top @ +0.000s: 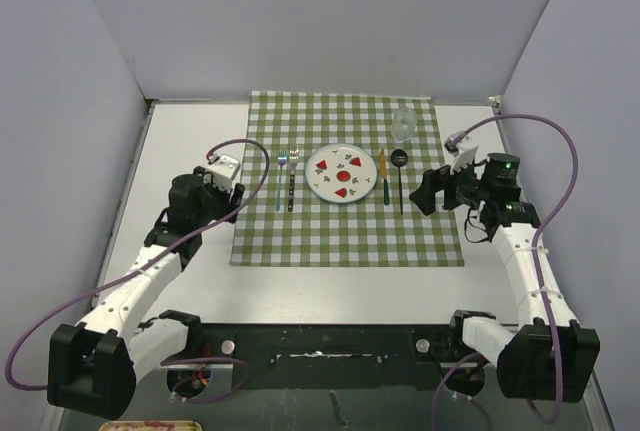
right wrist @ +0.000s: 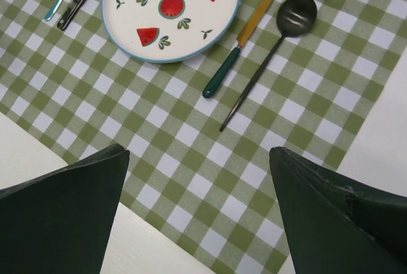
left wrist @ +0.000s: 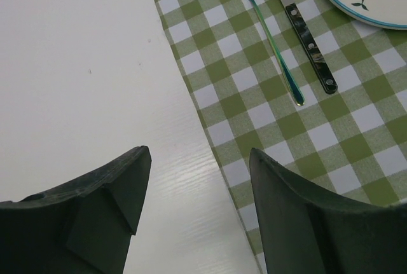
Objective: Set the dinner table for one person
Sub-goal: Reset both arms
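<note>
Left gripper (left wrist: 198, 159) fingers spread, empty; forks (left wrist: 310, 48) ahead-right. Right gripper (right wrist: 198, 156) fingers spread, empty; plate (right wrist: 219, 13), knife (right wrist: 238, 45), spoon (right wrist: 297, 12) ahead.

No legible text, label, brand, number or sign in any view. We checked the dinner table (top: 190, 141), the checked cloth (top: 340, 236) and the plate (top: 341, 175); the plate bears only painted watermelon slices and leaves.

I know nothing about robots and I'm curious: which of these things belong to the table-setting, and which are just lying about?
Belong to the job:
table, checked cloth, plate, shiny fork, black-handled fork, knife, spoon, glass.

Just lying about:
nothing on the table.
</note>
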Action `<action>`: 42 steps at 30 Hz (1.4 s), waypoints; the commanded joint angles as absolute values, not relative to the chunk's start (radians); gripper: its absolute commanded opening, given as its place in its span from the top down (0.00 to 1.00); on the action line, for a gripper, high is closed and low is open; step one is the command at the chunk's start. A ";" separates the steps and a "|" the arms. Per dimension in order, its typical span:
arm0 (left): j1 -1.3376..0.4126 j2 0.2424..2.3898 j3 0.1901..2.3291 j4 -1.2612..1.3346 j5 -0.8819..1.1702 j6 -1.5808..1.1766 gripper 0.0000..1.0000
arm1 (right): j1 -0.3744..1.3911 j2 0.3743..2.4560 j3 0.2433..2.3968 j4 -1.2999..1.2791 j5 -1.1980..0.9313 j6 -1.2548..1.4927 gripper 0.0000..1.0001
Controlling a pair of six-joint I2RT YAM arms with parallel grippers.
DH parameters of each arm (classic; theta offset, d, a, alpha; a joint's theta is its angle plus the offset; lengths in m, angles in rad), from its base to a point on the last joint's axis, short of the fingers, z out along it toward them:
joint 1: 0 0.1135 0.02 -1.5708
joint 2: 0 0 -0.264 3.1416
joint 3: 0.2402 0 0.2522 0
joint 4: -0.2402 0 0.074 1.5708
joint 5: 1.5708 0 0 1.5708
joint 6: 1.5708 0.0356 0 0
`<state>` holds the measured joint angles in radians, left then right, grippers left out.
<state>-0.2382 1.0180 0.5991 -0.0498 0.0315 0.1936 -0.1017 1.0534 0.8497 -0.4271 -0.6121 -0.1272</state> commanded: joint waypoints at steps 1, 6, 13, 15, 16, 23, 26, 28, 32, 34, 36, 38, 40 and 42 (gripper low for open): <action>-0.230 1.017 0.614 0.043 0.099 0.215 0.38 | -0.023 1.120 0.878 -0.352 -0.543 -0.162 0.02; -0.231 1.046 0.660 0.019 0.131 0.196 0.38 | 0.053 1.203 0.899 -0.352 -0.490 -0.191 0.02; -0.230 1.070 0.705 0.000 0.159 0.167 0.38 | 0.100 1.274 0.929 -0.318 -0.427 -0.210 0.02; -0.230 1.077 0.712 0.000 0.170 0.160 0.38 | 0.103 1.294 0.940 -0.311 -0.423 -0.206 0.02; -0.231 1.080 0.713 0.001 0.173 0.157 0.38 | 0.106 1.304 0.944 -0.309 -0.422 -0.206 0.02; -0.233 1.103 0.659 0.087 0.103 0.113 0.38 | 0.132 1.371 0.975 -0.292 -0.384 -0.204 0.02; -0.236 1.108 0.621 0.140 0.042 0.104 0.38 | 0.148 1.399 0.984 -0.277 -0.367 -0.208 0.02; -0.242 1.125 0.614 0.167 -0.016 0.090 0.37 | 0.161 1.420 0.996 -0.275 -0.353 -0.209 0.02; -0.251 1.163 0.630 0.171 -0.023 0.067 0.37 | 0.195 1.449 1.011 -0.270 -0.325 -0.218 0.02; -0.255 1.169 0.631 0.168 0.025 0.083 0.39 | 0.210 1.453 1.008 -0.266 -0.307 -0.223 0.02; -0.263 1.170 0.630 0.169 0.015 0.090 0.40 | 0.217 1.451 1.008 -0.265 -0.306 -0.218 0.02; -0.263 1.178 0.640 0.160 -0.021 0.084 0.41 | 0.219 1.442 1.003 -0.261 -0.304 -0.215 0.02; -0.263 1.182 0.638 0.169 -0.036 0.084 0.41 | 0.219 1.431 0.994 -0.247 -0.296 -0.212 0.02; -0.265 1.185 0.635 0.179 -0.044 0.085 0.41 | 0.218 1.424 0.985 -0.235 -0.283 -0.210 0.02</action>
